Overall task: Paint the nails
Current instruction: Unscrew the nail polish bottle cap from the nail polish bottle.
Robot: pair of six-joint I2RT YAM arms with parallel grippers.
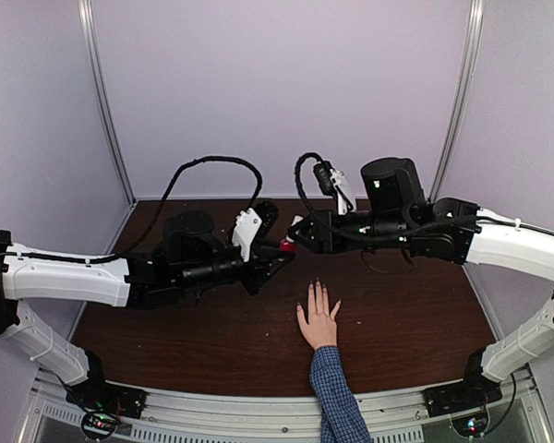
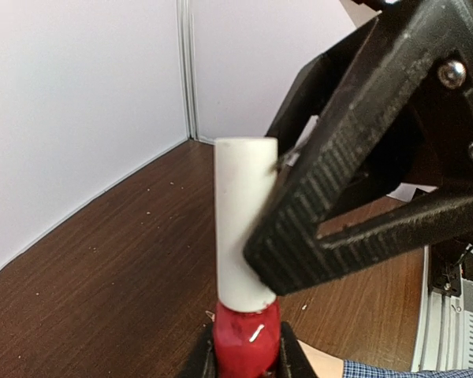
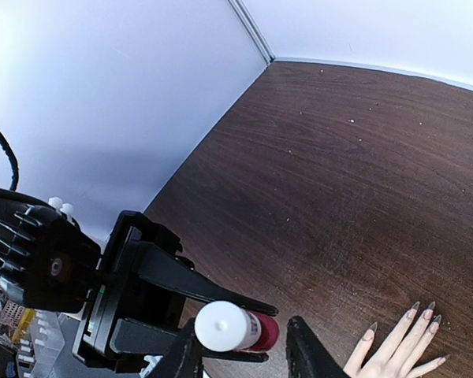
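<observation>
A small red polish bottle [image 2: 246, 340] with a tall white cap [image 2: 244, 220] stands upright in my left gripper [image 2: 246, 354], which is shut on the red body. In the top view the bottle [image 1: 286, 246] is held above the table's middle. My right gripper [image 3: 243, 335] straddles the cap [image 3: 219, 325]. One finger touches the cap and the other stands a little apart. A light-skinned hand [image 1: 319, 323] in a blue checked sleeve [image 1: 337, 406] lies flat, palm down, just in front of the bottle. Its pointed nails [image 3: 416, 305] look dark.
The dark brown table [image 1: 415, 314] is closed in by pale walls at the back and both sides. A metal rail [image 1: 258, 411] runs along the near edge between the arm bases. Black cables [image 1: 217, 164] loop above both wrists.
</observation>
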